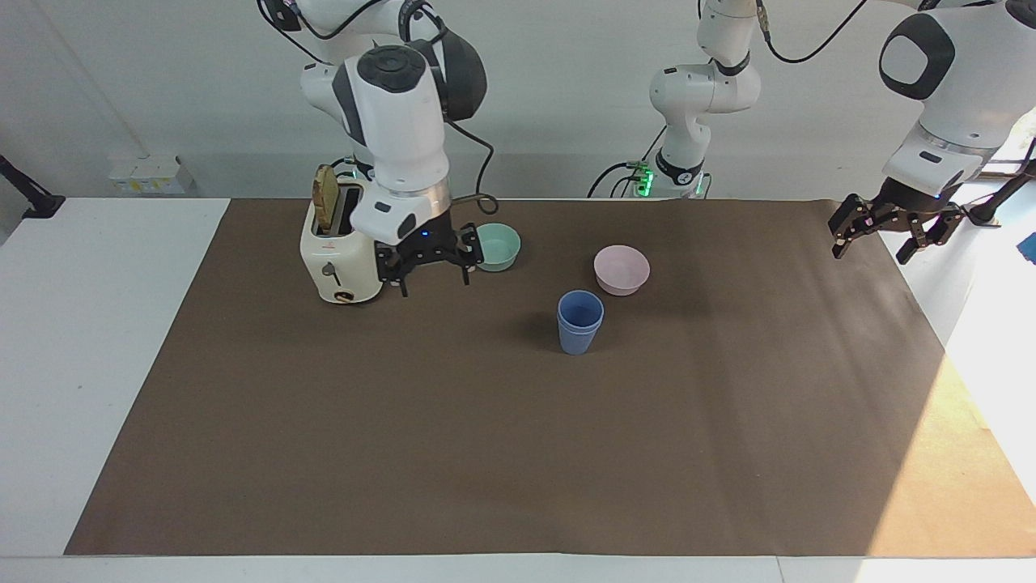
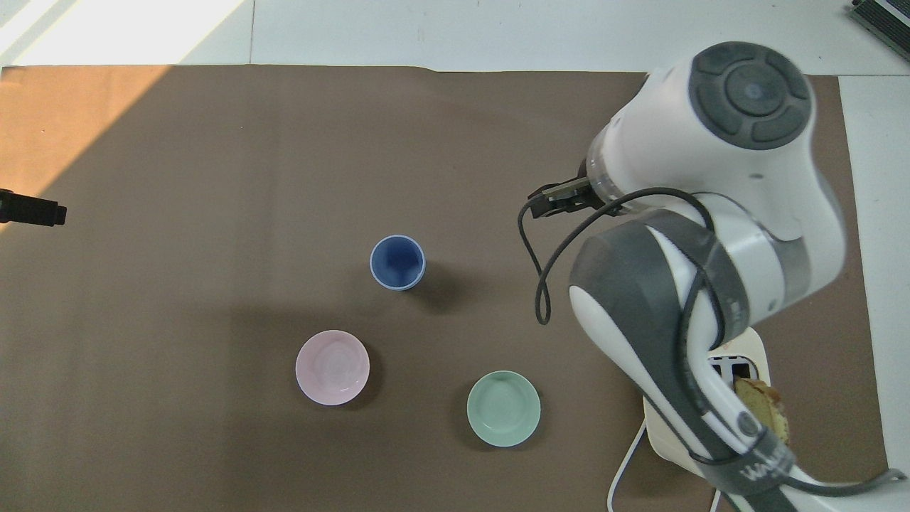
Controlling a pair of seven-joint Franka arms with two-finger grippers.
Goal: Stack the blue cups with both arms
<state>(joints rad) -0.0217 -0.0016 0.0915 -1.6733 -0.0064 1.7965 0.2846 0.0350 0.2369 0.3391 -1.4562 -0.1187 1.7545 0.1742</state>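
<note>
Brown paper covers most of the white table (image 1: 48, 340), and a plain pale wall stands at the robots' end. The landmark for all places is the toaster (image 1: 344, 259), a cream one with a slice of bread (image 1: 325, 206) standing up in one slot; it sits toward the right arm's end of the table, close to the robots.

The blue cups (image 1: 579, 321) stand upright on the paper as one stack, one cup sitting inside the other, so that only a double rim shows at the top. The stack is farther from the robots than the toaster and well apart from it, toward the left arm's end. No gripper touches it. In the overhead view the stack (image 2: 397, 262) looks like a single dark blue circle with a pale edge.

A teal bowl (image 1: 496, 246) rests near the toaster, at about the same distance from the robots. A pink bowl (image 1: 622, 270) lies more toward the left arm's end than the teal one, close to the stack and nearer to the robots than it.

The right gripper (image 1: 433, 279) hangs in the air farther from the robots than the toaster and the teal bowl. Its two fingers point down, spread wide, and nothing is between them.

The left gripper (image 1: 872, 241) hangs over the edge of the brown paper at the left arm's end, very far from the toaster. Its fingers are also spread apart and empty; this arm waits.
</note>
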